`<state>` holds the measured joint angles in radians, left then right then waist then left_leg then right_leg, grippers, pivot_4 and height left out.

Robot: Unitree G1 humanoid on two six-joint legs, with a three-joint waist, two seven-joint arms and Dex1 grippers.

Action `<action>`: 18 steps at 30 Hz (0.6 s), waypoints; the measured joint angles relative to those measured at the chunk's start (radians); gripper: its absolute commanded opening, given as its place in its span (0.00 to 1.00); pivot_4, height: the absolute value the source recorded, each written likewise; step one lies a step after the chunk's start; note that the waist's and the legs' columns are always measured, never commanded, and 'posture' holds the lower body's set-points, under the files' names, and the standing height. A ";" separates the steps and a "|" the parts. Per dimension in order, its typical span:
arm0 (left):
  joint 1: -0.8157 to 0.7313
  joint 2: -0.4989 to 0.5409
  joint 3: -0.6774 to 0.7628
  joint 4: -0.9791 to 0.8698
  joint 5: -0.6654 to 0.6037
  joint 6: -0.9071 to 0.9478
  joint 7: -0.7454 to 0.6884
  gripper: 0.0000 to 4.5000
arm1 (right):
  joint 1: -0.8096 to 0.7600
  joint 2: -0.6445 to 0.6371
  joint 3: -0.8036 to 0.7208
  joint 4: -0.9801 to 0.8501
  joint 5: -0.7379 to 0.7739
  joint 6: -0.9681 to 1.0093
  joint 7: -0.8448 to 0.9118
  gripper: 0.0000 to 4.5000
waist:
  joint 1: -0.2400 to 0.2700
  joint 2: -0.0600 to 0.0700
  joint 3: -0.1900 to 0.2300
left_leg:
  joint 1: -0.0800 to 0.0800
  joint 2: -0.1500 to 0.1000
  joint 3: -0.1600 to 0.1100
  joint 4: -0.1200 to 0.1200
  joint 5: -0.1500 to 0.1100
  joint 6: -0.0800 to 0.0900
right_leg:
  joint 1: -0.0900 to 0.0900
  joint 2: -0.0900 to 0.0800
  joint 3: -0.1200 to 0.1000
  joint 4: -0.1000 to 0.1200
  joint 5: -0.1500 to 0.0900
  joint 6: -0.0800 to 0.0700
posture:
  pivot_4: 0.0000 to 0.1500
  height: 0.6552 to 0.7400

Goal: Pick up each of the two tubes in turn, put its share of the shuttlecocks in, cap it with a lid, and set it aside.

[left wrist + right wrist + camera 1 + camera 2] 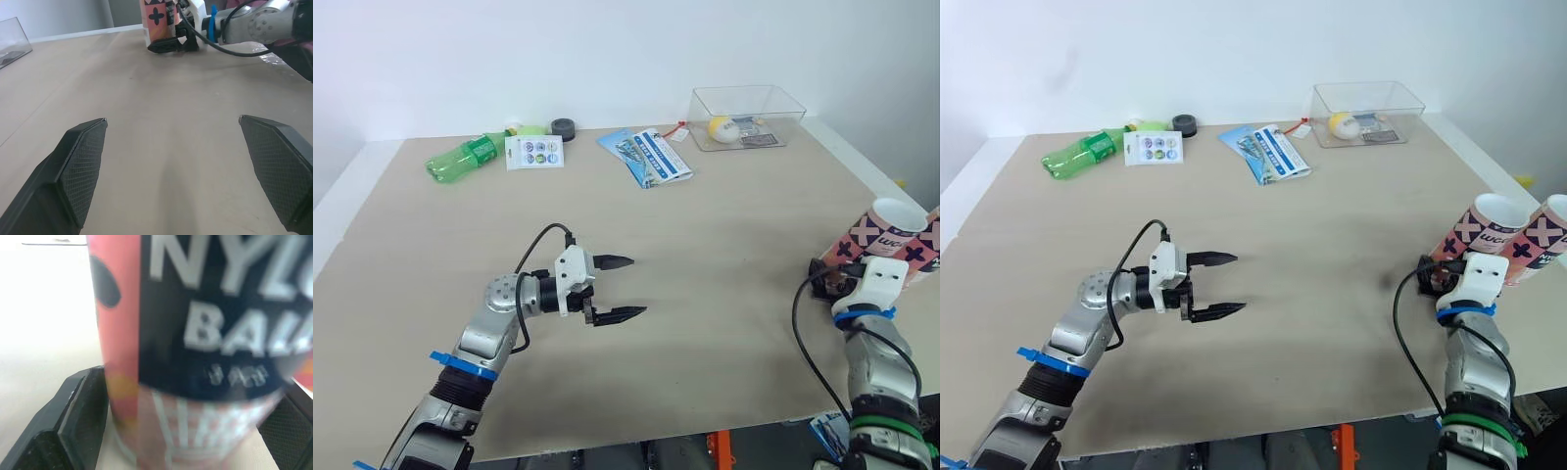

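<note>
Now | right end effector (193, 384) clamped low on first tube (1474, 233) at right edge of surface (1332, 245), second tube (1544, 235) just beside | left end effector (1237, 283) hovers mid-surface, jaws apart, likely awaiting its turn

Bright, even light from above falls on the pale surface (724, 294); the shadow under the left tool (636, 286) is soft and faint. In the right wrist view the tube (195, 357) is close and blurred, its lettering smeared, the background washed out.

table (724, 264) centre: bare | far edge: bottle (465, 157), booklet (646, 155), box (700, 117) | right edge: tubes (891, 235)
</note>
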<state>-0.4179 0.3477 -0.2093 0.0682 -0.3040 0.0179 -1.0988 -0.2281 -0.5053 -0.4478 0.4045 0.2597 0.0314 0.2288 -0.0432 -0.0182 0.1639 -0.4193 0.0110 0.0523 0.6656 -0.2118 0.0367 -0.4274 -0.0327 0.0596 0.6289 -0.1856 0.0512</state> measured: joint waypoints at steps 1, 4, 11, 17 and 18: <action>-0.001 -0.001 -0.001 0.003 0.001 -0.001 -0.001 1.00 | 0.041 0.001 0.002 -0.060 0.007 0.026 0.006 1.00 | 0.000 0.000 0.000 | 0.000 0.000 0.000 0.000 0.000 0.000 | 0.000 0.000 0.000 0.000 0.000 0.000 | 1.00 1.00; -0.009 -0.003 -0.001 0.016 0.002 -0.001 -0.004 1.00 | 0.138 0.006 0.010 -0.205 0.020 0.088 0.021 1.00 | 0.000 0.000 0.000 | 0.000 0.000 0.000 -0.001 0.000 0.000 | -0.001 0.000 0.000 0.000 0.000 0.000 | 1.00 1.00; -0.028 -0.005 0.001 0.050 0.002 -0.004 -0.017 1.00 | 0.370 0.002 0.048 -0.482 0.051 0.125 0.155 1.00 | 0.001 0.001 0.000 | -0.001 0.001 0.000 -0.002 0.000 0.000 | -0.003 0.000 -0.001 0.000 0.000 -0.001 | 1.00 1.00; -0.030 -0.002 0.011 0.088 0.020 -0.011 0.003 1.00 | 0.458 -0.053 0.203 -0.532 0.053 -0.116 0.509 1.00 | -0.002 -0.001 0.001 | -0.001 0.001 0.001 -0.002 0.000 0.000 | -0.005 0.000 -0.001 0.000 0.000 -0.001 | 1.00 1.00; -0.030 0.001 0.014 0.092 0.025 -0.012 0.017 1.00 | 0.433 -0.062 0.243 -0.524 0.061 -0.156 0.586 1.00 | -0.003 -0.001 0.001 | -0.001 0.001 0.001 -0.002 0.000 0.000 | -0.005 0.001 -0.001 0.000 0.000 -0.001 | 1.00 1.00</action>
<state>-0.4483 0.3490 -0.1956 0.1602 -0.2793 0.0064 -1.0822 0.2045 -0.5676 -0.2048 -0.1196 0.3206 -0.1244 0.8146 -0.0460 -0.0195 0.1648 -0.4199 0.0123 0.0537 0.6638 -0.2118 0.0365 -0.4326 -0.0322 0.0587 0.6291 -0.1855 0.0501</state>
